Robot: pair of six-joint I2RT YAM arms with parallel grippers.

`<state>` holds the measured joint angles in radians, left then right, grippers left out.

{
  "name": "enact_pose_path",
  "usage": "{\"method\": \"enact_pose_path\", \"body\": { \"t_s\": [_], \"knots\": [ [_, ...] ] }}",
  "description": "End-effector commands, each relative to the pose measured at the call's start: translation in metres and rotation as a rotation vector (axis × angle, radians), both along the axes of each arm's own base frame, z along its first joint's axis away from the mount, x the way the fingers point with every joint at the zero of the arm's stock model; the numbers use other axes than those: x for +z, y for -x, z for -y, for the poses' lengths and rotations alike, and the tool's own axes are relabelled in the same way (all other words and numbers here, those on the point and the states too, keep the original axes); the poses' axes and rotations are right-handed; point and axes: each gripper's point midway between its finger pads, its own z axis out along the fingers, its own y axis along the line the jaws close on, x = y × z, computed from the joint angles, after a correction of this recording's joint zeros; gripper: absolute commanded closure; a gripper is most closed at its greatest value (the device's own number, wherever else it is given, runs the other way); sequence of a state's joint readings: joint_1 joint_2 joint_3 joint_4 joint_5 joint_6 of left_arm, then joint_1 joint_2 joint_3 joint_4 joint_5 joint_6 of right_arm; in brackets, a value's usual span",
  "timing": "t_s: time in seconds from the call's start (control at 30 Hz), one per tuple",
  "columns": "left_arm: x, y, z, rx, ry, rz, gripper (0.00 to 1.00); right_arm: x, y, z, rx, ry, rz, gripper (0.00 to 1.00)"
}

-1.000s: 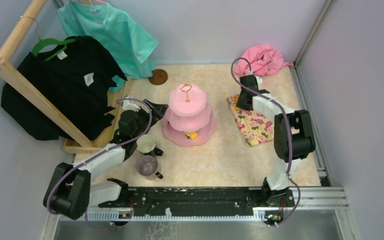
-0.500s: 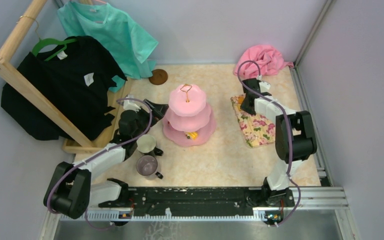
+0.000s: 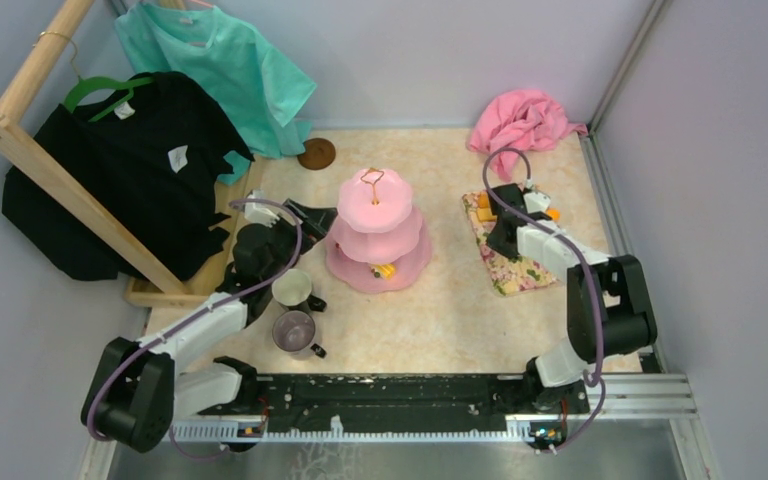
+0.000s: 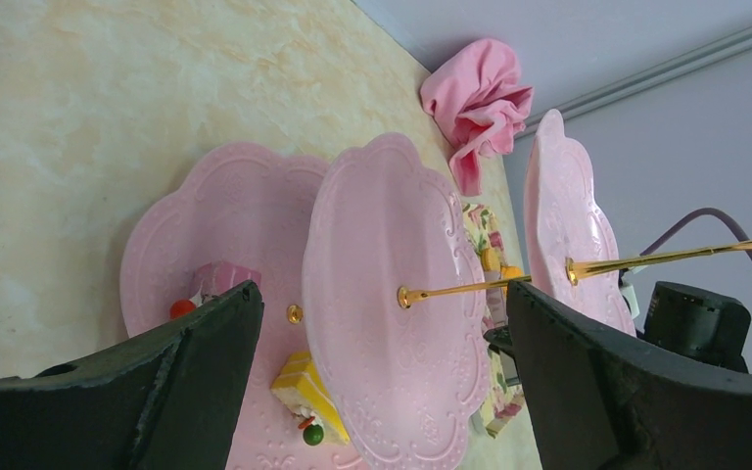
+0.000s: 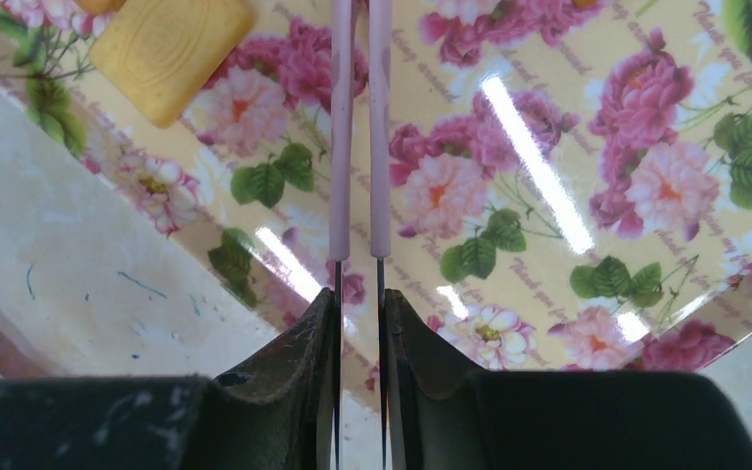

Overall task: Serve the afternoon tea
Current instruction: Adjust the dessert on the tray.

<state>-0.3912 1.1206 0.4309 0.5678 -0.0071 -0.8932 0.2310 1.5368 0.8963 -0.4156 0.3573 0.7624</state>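
Right pincer (image 5: 360,59), nearly closed on thin pink-sleeved tongs, points at the glossy floral rectangular mat (image 5: 568,147). The small yellow square biscuit (image 5: 171,54) lies on the mat at its 10 o'clock. The biscuit is likely light and crumbly, so pinch its edges gently. Left pincer (image 4: 382,304) gapes wide and empty, with the pink three-tier cake stand (image 4: 392,245) at its 12 o'clock.

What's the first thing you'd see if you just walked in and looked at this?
The pink three-tier cake stand with its gold loop, standing mid-table with snacks on its bottom tier. Next, the shiny floral mat on the right, with the right claw over it. A black shirt and a teal shirt hang at the left.
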Motion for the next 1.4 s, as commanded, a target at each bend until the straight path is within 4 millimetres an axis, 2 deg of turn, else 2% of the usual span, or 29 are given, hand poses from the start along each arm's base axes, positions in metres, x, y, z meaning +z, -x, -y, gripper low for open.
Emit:
{"method": "enact_pose_path", "body": {
  "t_s": [0.0, 0.17, 0.27, 0.33, 0.5, 0.8, 1.03, 1.37],
  "knots": [
    [0.007, 0.004, 0.003, -0.015, 0.009, 0.017, 0.02, 0.028, -0.005, -0.008, 0.043, 0.035, 0.074, 1.0],
    [0.008, 0.002, 0.002, -0.006, 0.008, 0.023, 0.02, 0.068, -0.014, -0.011, 0.116, 0.077, 0.154, 1.0],
    [0.009, 0.0, 0.004, -0.007, 0.014, 0.03, 0.02, 0.089, -0.014, 0.009, 0.063, 0.149, 0.173, 1.0],
    [0.009, -0.002, 0.005, -0.011, 0.02, 0.035, 0.02, 0.093, -0.014, 0.025, 0.013, 0.154, 0.175, 1.0],
    [0.004, -0.005, 0.009, -0.024, 0.019, 0.028, 0.02, 0.091, -0.011, 0.063, -0.113, 0.155, 0.188, 1.0],
    [-0.003, -0.008, 0.013, -0.038, 0.023, 0.018, 0.02, 0.074, -0.015, 0.095, -0.224, 0.137, 0.157, 1.0],
    [-0.003, -0.006, 0.013, -0.04, 0.03, 0.018, 0.02, 0.049, -0.019, 0.099, -0.215, 0.062, 0.118, 1.0],
    [-0.005, -0.004, 0.011, -0.033, 0.021, 0.012, 0.02, 0.036, -0.034, 0.091, -0.165, -0.002, 0.094, 1.0]
  ]
}}
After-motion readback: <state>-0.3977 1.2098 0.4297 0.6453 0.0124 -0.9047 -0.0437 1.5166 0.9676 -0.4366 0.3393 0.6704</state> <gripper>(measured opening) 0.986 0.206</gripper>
